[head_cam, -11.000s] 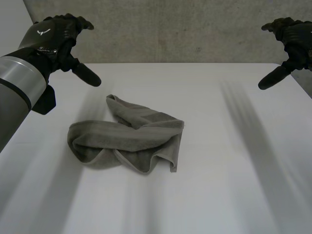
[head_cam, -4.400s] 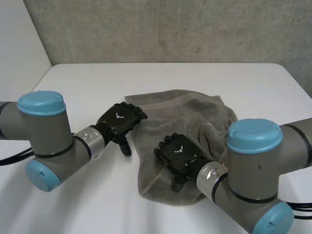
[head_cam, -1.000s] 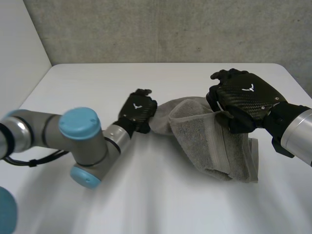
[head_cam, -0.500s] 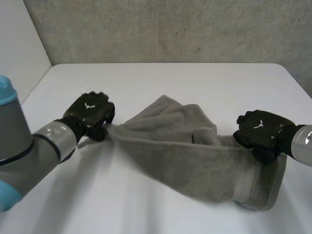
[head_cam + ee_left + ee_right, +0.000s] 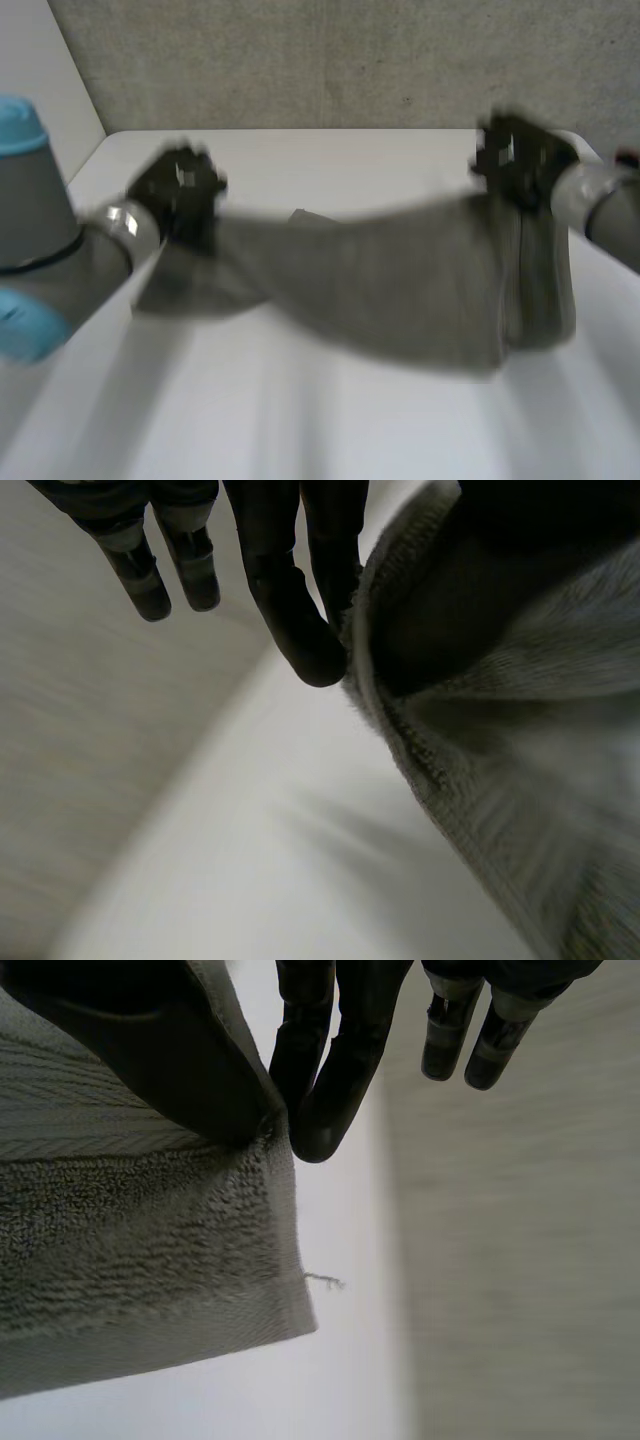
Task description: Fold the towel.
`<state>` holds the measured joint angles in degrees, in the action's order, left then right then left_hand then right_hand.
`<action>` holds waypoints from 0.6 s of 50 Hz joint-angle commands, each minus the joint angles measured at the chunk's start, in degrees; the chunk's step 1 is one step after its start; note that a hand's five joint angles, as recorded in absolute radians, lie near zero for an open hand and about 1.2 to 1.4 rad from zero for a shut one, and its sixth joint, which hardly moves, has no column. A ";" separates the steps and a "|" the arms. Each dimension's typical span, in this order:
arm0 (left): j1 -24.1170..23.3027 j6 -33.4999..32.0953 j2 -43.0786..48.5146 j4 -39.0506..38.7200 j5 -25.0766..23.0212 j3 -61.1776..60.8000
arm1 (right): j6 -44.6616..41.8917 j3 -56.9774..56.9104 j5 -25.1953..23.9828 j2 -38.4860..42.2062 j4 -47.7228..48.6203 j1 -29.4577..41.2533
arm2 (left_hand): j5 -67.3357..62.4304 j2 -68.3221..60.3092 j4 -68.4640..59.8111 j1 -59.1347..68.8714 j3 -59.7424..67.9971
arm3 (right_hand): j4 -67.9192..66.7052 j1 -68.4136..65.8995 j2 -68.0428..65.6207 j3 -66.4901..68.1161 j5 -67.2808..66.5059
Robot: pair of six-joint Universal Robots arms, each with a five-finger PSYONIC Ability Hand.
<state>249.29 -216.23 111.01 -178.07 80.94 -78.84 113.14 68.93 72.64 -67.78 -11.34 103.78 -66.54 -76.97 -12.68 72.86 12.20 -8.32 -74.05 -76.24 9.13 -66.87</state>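
Pinching an end of the grey towel (image 5: pixel 380 285) each, the left hand (image 5: pixel 178 192) and right hand (image 5: pixel 515 158) hold it stretched between them above the white table (image 5: pixel 300 430). Each wrist view shows the cloth clamped between the thumb and two fingers (image 5: pixel 295 590), the other fingers straight and free. The right wrist view also shows a hemmed corner just beyond that hand's fingertips. The head view shows a doubled layer hanging under the right hand. Half a second ago both hands sat lower, with the towel sagging further.
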 commanded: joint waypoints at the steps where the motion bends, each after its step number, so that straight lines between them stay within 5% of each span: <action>1: -2.22 1.07 1.77 -35.67 7.74 13.71 | 7.24 -14.68 6.27 -0.40 33.15 2.21 | -3.46 -3.03 2.68 7.14 -2.20 | -1.68 -5.95 -3.76 0.87 -3.13; 2: -2.23 1.07 1.76 -35.77 7.74 13.72 | 7.27 -14.70 6.28 -0.42 33.22 2.21 | -3.46 -3.03 2.68 7.14 -2.20 | -1.68 -5.95 -3.76 0.87 -3.13; 4: -4.41 1.51 -4.10 -48.90 7.57 13.11 | 13.83 -14.53 6.20 -6.45 40.93 1.69 | -3.46 -3.03 2.68 7.14 -2.20 | -1.68 -5.95 -3.76 0.87 -3.13; 6: -5.12 1.86 -7.00 -50.34 7.57 12.67 | 16.91 -13.91 5.85 -9.27 41.13 1.51 | -3.46 -3.03 2.68 7.14 -2.20 | -1.68 -5.95 -3.76 0.87 -3.13; 10: -5.04 3.09 -10.81 -47.90 6.86 11.17 | 21.95 -11.80 4.79 -11.93 39.02 1.42 | -3.46 -3.03 2.68 7.14 -2.20 | -1.68 -5.95 -3.76 0.87 -3.13; 18: -3.38 8.89 -12.66 -40.43 -3.76 -3.57 | 26.26 1.09 -6.00 -14.22 27.16 -0.33 | -3.46 -3.03 2.68 7.14 -2.20 | -1.68 -5.95 -3.76 0.87 -3.13; 30: 2.60 8.63 -8.36 -29.28 -5.09 -20.27 | 23.27 22.39 -14.64 -13.34 26.54 -3.94 | -3.46 -3.03 2.68 7.14 -2.20 | -1.68 -5.95 -3.76 0.87 -3.13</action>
<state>249.94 -207.16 99.51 -212.88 75.76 -91.33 138.83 79.88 61.58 -82.02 14.42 101.63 -67.09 -77.00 -12.68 72.94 12.20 -8.32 -74.26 -76.25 9.14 -66.96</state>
